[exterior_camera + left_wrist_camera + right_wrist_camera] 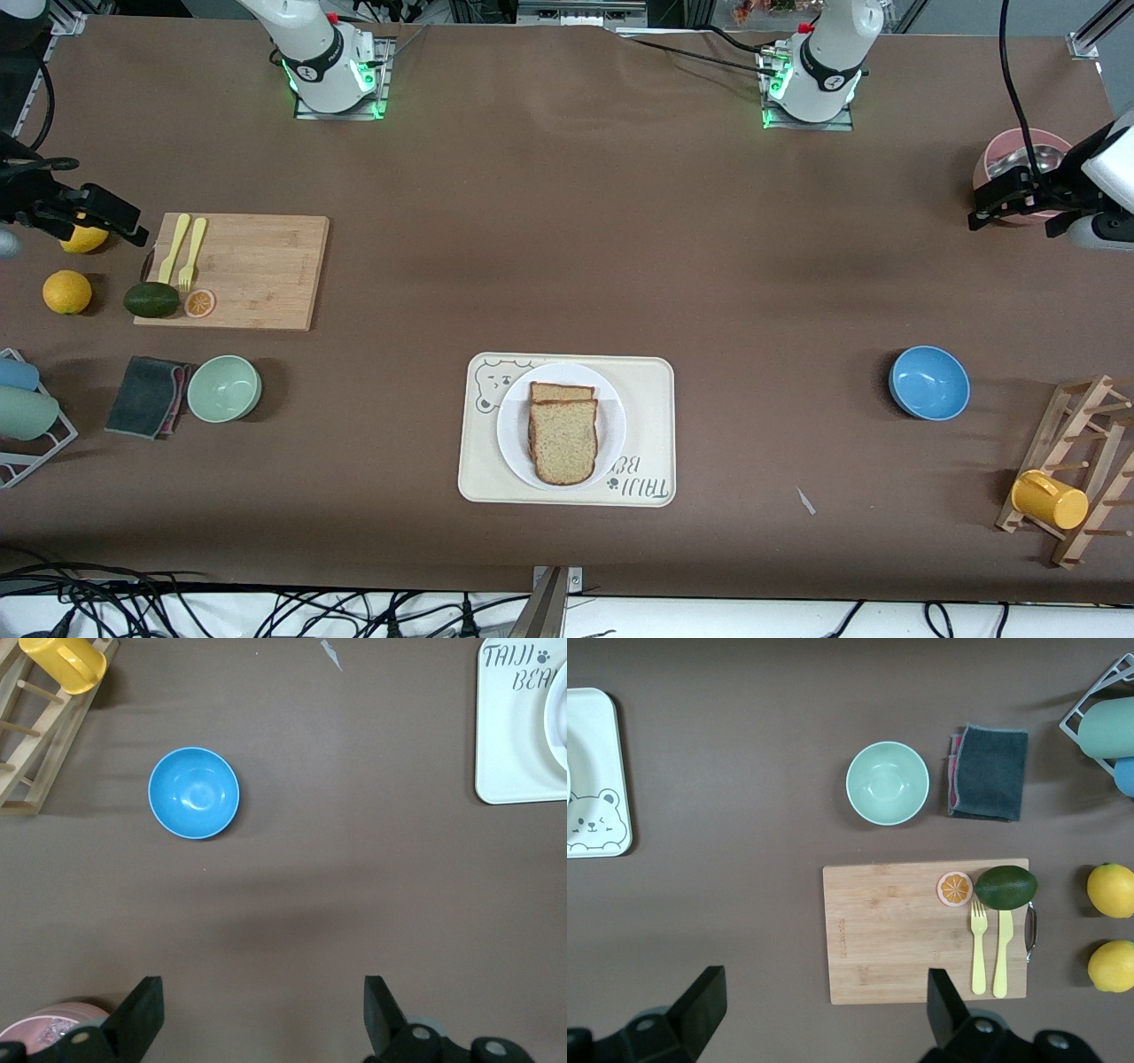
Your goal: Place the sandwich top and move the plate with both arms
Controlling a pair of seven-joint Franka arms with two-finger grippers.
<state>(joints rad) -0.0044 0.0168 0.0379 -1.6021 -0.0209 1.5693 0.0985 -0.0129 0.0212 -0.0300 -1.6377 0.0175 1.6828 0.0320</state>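
Note:
The sandwich top (pixel 564 443), a tan speckled slice with a brown crust, lies flat on the white plate (pixel 512 434), over a second slice whose edge (pixel 562 391) peeks out. The plate sits on a cream bear tray (pixel 647 416). My left gripper (pixel 1010 211) hangs open and empty at the left arm's end of the table, beside a pink pot (pixel 1010 159). In the left wrist view the left gripper (pixel 263 1014) has only bare table between its fingers. My right gripper (pixel 106 217) is open and empty at the right arm's end, over a lemon (pixel 84 237); the right wrist view shows the right gripper (pixel 824 1010) wide apart.
A blue bowl (pixel 928 382) and a wooden rack (pixel 1076 470) holding a yellow cup (pixel 1049 499) stand toward the left arm's end. Toward the right arm's end are a cutting board (pixel 257 270) with cutlery and an avocado (pixel 151 299), a green bowl (pixel 223 388) and a grey cloth (pixel 146 396).

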